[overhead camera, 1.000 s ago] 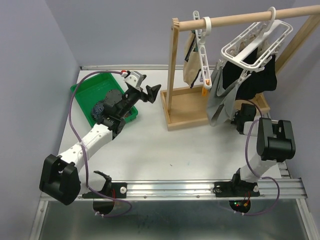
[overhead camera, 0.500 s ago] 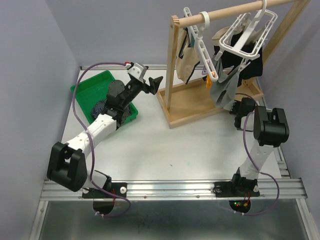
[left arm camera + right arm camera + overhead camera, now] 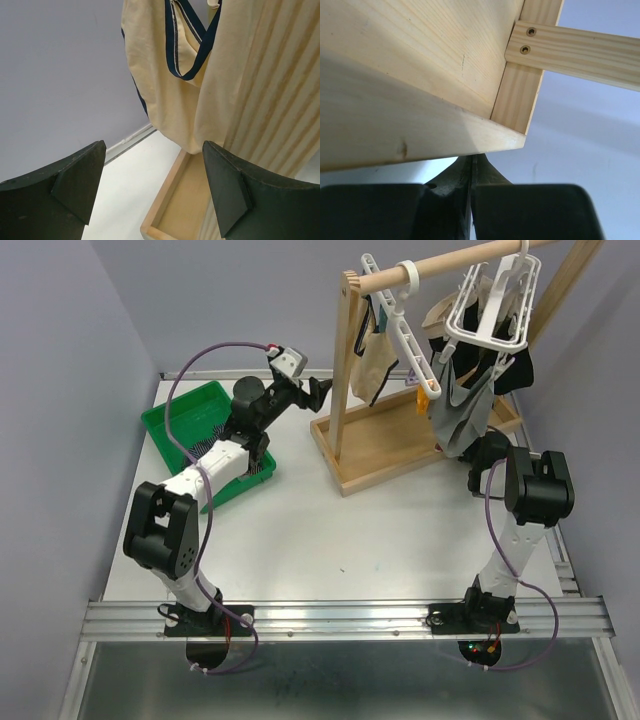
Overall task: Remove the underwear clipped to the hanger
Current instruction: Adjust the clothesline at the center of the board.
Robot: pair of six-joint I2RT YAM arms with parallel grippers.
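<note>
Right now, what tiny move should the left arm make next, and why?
Probably ease the left gripper forward toward the tan underwear. Its jaws stand open with nothing between them, and the cloth hangs ahead of them beside the post, so its lower edge looks like the nearest thing to grab.

Shows soft, even light from above in the top view, bright across the white table. Casts only faint shadows beside the wooden rack; dims toward the near edge. Renders the left gripper dark and slightly soft, the tan underwear crisp beyond. Leaves the rack's underside shaded, the right gripper a blurred black mass.
</note>
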